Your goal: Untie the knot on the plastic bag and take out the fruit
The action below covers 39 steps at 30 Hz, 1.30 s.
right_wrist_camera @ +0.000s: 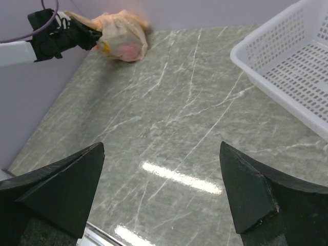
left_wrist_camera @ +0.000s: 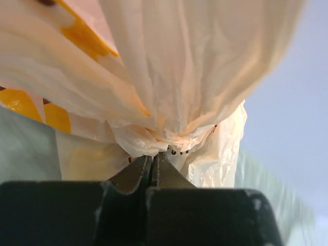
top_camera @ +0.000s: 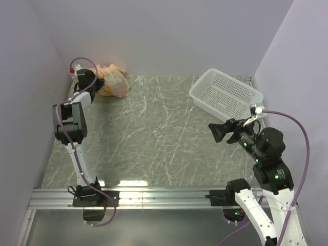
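Note:
The peach-orange plastic bag (top_camera: 114,83) lies in the far left corner against the walls. It also shows in the right wrist view (right_wrist_camera: 125,38). My left gripper (top_camera: 95,81) is at the bag's left side. In the left wrist view its jaws (left_wrist_camera: 154,156) are pressed together, pinching thin plastic at the bunched knot (left_wrist_camera: 171,134), and the bag (left_wrist_camera: 195,61) fills the view. The fruit is hidden inside the bag; only a faint pink patch (right_wrist_camera: 132,50) shows through. My right gripper (top_camera: 218,131) is open and empty above the table's right side, far from the bag.
A white perforated basket (top_camera: 228,95) stands at the back right, close behind my right gripper; it also shows in the right wrist view (right_wrist_camera: 292,56). Lilac walls close in the left, back and right. The grey marbled table (top_camera: 159,133) lies between the arms.

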Tool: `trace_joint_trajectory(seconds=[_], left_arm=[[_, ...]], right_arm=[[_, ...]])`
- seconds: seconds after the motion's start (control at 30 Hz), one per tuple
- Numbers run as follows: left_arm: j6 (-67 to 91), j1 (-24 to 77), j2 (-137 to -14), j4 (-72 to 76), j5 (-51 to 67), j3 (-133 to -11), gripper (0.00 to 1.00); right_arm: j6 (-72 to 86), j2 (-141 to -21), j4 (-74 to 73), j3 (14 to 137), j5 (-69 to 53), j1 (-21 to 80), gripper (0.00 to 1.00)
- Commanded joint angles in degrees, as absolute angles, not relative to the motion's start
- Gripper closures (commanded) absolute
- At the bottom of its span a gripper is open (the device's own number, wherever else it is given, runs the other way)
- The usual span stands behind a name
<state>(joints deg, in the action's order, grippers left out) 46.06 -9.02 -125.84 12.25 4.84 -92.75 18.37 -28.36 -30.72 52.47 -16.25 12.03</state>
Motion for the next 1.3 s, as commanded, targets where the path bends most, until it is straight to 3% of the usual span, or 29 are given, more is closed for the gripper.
trace_joint_trajectory(seconds=[0.0, 0.23, 0.43, 0.53, 0.57, 0.63, 0.67, 0.7, 0.73, 0.77, 0.87, 1.07, 1.13, 1.23, 1.27], left_arm=[[42.45, -1.0, -114.63, 11.87, 11.52, -84.15, 1.0], [45.52, 12.99, -95.47, 10.46, 5.99, -60.85, 0.99], [56.21, 28.37, -77.71, 15.81, -5.62, -37.12, 1.0], [63.77, 36.1, -72.17, 19.06, -8.26, -28.06, 0.94], [65.03, 40.3, -70.51, 20.29, -8.17, -25.08, 0.87], [65.83, 44.19, -69.09, 18.83, -8.0, -24.17, 0.76], [64.87, 46.73, -66.99, 17.07, -7.74, -24.34, 0.56], [63.47, 47.63, -65.84, 14.7, -7.3, -26.09, 0.5], [60.59, 48.07, -62.7, 7.72, -7.12, -27.41, 0.35], [59.34, 48.34, -60.84, 4.17, -7.12, -28.73, 0.29], [55.29, 48.34, -53.21, -12.14, -10.36, -35.14, 0.22], [49.4, 48.25, -46.23, -29.42, -18.0, -49.64, 0.24], [46.08, 48.16, -48.41, -33.65, -19.68, -56.75, 0.25], [41.68, 47.9, -56.31, -35.07, -22.06, -64.14, 0.25], [41.05, 47.38, -61.21, -35.24, -21.97, -65.9, 0.25]], right_arm=[[17.58, -32.42, -30.06, 53.78, -18.89, 12.39, 0.0], [19.69, -39.37, -25.14, 52.47, -23.12, 14.58, 0.0], [23.2, -46.47, -20.48, 50.01, -9.87, 27.4, 0.0], [25.66, -50.35, -18.99, 48.96, -5.73, 33.56, 0.0], [27.06, -52.54, -17.94, 48.0, -3.45, 36.97, 0.0], [28.91, -55.61, -17.23, 47.29, -0.89, 39.98, 0.0], [30.83, -56.59, -17.05, 47.02, 1.64, 41.82, 0.0], [31.72, -57.38, -16.53, 46.67, 2.63, 43.31, 0.01], [32.42, -58.78, -16.0, 46.41, 3.59, 46.46, 0.03], [33.82, -59.32, -15.56, 46.06, 5.87, 47.62, 0.08], [35.5, -61.26, -12.14, 43.86, 8.43, 51.15, 0.12], [34.02, -65.91, -6.33, 40.17, 13.0, 51.68, 0.16], [33.23, -67.32, -6.68, 39.9, 14.58, 51.68, 0.23], [30.5, -66.19, -6.5, 37.8, 15.73, 51.94, 0.49], [29.28, -65.57, -6.5, 37.1, 15.99, 52.03, 0.7]])
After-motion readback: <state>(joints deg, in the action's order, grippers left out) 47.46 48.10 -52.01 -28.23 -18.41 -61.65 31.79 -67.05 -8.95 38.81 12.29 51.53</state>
